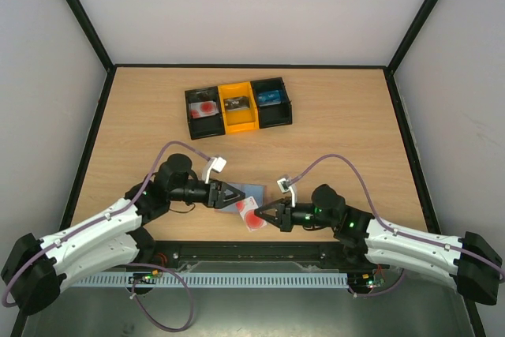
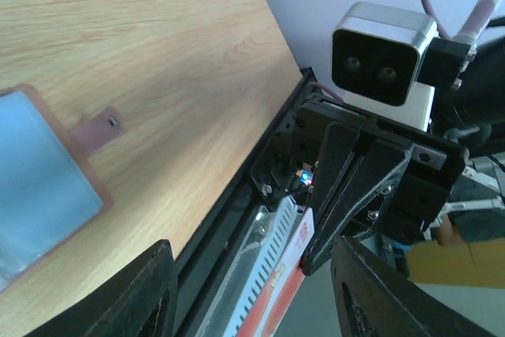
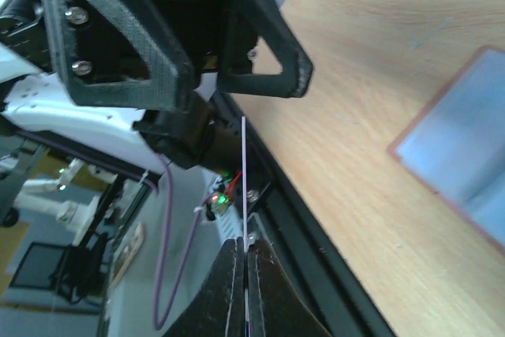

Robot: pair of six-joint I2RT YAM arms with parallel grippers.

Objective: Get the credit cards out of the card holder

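The card holder (image 1: 246,192) lies open on the table near the front edge, its blue-grey panel (image 2: 35,183) edged in pinkish-brown, and it also shows in the right wrist view (image 3: 465,155). My left gripper (image 1: 229,195) hovers over its left part, open (image 2: 252,278), with nothing gripped. Just right of it, my right gripper (image 1: 263,215) is shut on a pale credit card with a red round mark (image 1: 252,217), held off the table. That card shows edge-on in the right wrist view (image 3: 244,171), above the shut right gripper (image 3: 245,244), and slanted in the left wrist view (image 2: 293,270).
A black-and-yellow three-compartment tray (image 1: 237,120) stands at the middle back of the table, with a red-marked item in its left bin (image 1: 207,106) and other items in the other two. The table's black front rail (image 2: 237,211) runs just below both grippers.
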